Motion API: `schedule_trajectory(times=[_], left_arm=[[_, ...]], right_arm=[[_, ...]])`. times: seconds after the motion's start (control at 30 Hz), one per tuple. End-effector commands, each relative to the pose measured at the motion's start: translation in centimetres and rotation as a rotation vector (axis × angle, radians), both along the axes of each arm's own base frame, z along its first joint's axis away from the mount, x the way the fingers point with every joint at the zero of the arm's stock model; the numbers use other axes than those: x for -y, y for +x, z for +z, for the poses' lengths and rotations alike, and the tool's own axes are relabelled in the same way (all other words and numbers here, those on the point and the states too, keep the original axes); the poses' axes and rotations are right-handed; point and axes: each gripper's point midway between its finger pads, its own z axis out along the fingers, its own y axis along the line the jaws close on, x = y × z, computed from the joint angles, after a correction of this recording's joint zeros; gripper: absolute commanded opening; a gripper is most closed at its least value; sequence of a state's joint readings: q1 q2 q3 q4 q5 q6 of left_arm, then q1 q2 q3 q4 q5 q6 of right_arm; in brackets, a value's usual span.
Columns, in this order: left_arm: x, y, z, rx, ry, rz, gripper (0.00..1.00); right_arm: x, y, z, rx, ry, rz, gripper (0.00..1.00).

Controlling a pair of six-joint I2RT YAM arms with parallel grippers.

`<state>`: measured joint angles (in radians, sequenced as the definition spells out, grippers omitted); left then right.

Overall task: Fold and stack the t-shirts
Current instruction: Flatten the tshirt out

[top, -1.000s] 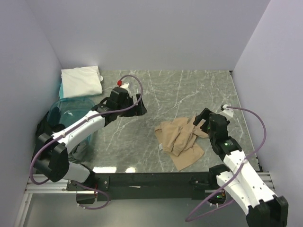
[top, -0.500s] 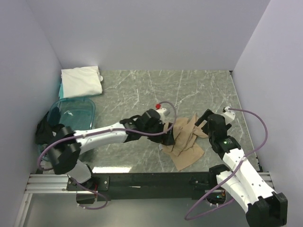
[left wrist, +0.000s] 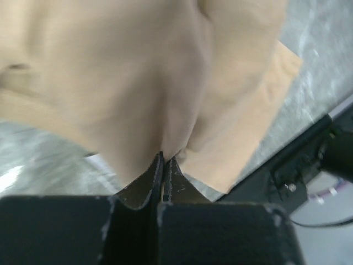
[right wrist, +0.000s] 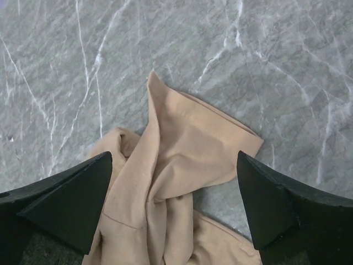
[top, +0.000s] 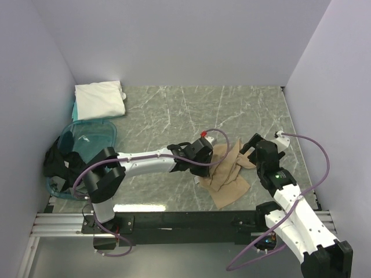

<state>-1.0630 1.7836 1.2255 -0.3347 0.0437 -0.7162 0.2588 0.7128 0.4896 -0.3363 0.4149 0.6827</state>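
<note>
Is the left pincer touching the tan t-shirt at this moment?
Touching. The left wrist view shows the left pincer shut, with a crease of the tan t-shirt gathered right into its closed tips.

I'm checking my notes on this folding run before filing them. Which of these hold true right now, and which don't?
1. The left gripper is shut on the tan t-shirt. True.
2. The right gripper is clamped on a sleeve. False: its jaws stand wide open above the tan t-shirt and hold nothing.
3. The white t-shirt lies folded at the far left corner of the table. True.
4. The tan t-shirt is stacked on the white t-shirt. False: it lies crumpled on the near right part of the table, well apart from the white one.
</note>
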Motion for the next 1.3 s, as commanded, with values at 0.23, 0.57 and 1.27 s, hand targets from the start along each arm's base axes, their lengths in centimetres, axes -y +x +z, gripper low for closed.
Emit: schedule_trajectory(times=[0.23,0.57,1.27], left_arm=[[-12.3,7.0,3.1,0.120,0.039,0.462,0.00],[-16.6,8.1,1.7,0.122,0.026,0.563,0.01],[-16.7,8.0,0.7,0.111,-0.008,0.537,0.01]], right_arm=[[-1.9,1.8,0.6,-0.003,-0.007,0.119,0.99],[-6.6,6.4,1.1,-0.087,0.051,0.317,0.93],[-6.4,13.0,-8.2,-0.431,-0.045,0.204,0.65]])
